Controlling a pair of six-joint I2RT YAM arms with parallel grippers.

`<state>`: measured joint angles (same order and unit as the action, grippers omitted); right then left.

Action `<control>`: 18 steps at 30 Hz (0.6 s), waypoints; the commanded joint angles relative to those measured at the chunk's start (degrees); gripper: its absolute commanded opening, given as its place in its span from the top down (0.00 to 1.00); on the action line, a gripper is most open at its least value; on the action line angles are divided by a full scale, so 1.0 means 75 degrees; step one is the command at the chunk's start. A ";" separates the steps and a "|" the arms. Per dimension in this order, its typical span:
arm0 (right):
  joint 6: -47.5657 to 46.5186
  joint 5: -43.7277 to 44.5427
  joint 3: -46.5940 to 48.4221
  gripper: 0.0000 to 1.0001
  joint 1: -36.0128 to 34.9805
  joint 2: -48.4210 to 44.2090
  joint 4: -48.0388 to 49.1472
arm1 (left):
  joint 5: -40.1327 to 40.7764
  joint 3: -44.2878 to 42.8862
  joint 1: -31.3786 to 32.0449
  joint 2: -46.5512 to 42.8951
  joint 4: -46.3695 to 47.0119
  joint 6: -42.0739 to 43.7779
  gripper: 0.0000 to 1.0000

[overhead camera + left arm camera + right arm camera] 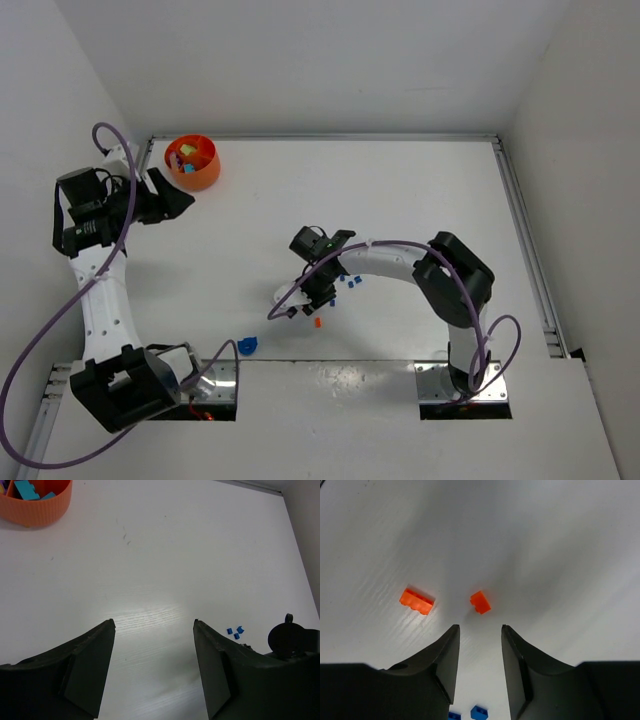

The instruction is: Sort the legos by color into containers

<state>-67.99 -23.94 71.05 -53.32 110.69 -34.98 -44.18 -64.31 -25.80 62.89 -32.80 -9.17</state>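
Note:
In the right wrist view, two orange legos lie on the white table: a studded brick (416, 601) and a smaller piece (480, 602). My right gripper (480, 627) is open just short of the small piece, with nothing between its fingers. Two blue legos (479, 712) show behind the jaws. From above, the right gripper (297, 308) is at mid-table beside an orange lego (318, 322), with blue legos (350, 281) near its wrist. The orange bowl (205, 175) of containers stands far left and holds coloured pieces. My left gripper (183, 204) hovers open and empty just below the bowl.
A lone blue piece (247, 346) lies near the table's front edge by the left arm's base. In the left wrist view the orange bowl (35, 510) sits at top left, the small blue legos (235, 631) at right, and part of the right arm (292, 639) beyond them.

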 commanded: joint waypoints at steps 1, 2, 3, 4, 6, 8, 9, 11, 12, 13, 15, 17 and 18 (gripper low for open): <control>-0.0509 -0.0124 0.0441 0.61 -0.0098 0.0135 -0.0082 | -0.0401 0.0021 -0.0134 -0.0030 0.0318 -0.0055 0.30; -0.0509 -0.0124 0.0441 0.61 -0.0098 0.0135 -0.0082 | -0.0402 0.0021 -0.0134 0.0039 0.0318 -0.0055 0.30; -0.0579 -0.0124 0.0441 0.61 -0.0167 0.0216 -0.0082 | -0.0402 0.0021 -0.0134 0.0040 0.0318 -0.0055 0.30; -0.0580 -0.0124 0.0441 0.59 -0.0168 0.0287 -0.0082 | -0.0471 0.0021 -0.0204 0.0040 0.0318 -0.0055 0.30; -0.0662 -0.0054 0.0523 0.59 -0.0238 0.0357 -0.0152 | -0.0553 0.0021 -0.0204 0.0040 0.0318 -0.0125 0.30; -0.0731 -0.0054 0.0523 0.59 -0.0238 0.0439 -0.0152 | -0.0624 0.0021 -0.0204 0.0122 0.0318 -0.0125 0.30; -0.0732 -0.0054 0.0523 0.59 -0.0238 0.0440 -0.0152 | -0.0624 0.0021 -0.0274 0.0122 0.0318 -0.0125 0.30; -0.0872 0.0017 0.0454 0.59 -0.0320 0.0510 -0.0234 | -0.0695 0.0021 -0.0344 0.0192 0.0318 -0.0125 0.30; -0.0873 0.0110 0.0453 0.59 -0.0320 0.0510 -0.0234 | -0.0799 0.0021 -0.0345 0.0192 0.0318 -0.0195 0.30; -0.0942 0.0111 0.0372 0.59 -0.0320 0.0510 -0.0153 | -0.0800 0.0021 -0.0345 0.0285 0.0318 -0.0195 0.30; -0.1013 0.0181 0.0371 0.59 -0.0391 0.0510 -0.0152 | -0.0871 0.0021 -0.0415 0.0286 0.0318 -0.0195 0.30; -0.1013 0.0250 0.0371 0.59 -0.0391 0.0581 -0.0152 | -0.0964 0.0021 -0.0415 0.0356 0.0318 -0.0195 0.30; -0.1013 0.0251 0.0371 0.59 -0.0391 0.0581 -0.0152 | -0.1046 0.0021 -0.0485 0.0426 0.0318 -0.0195 0.30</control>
<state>-73.52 -22.26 73.21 -55.61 114.52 -36.05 -49.04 -64.31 -28.27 65.71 -32.42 -10.13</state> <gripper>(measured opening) 0.406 0.698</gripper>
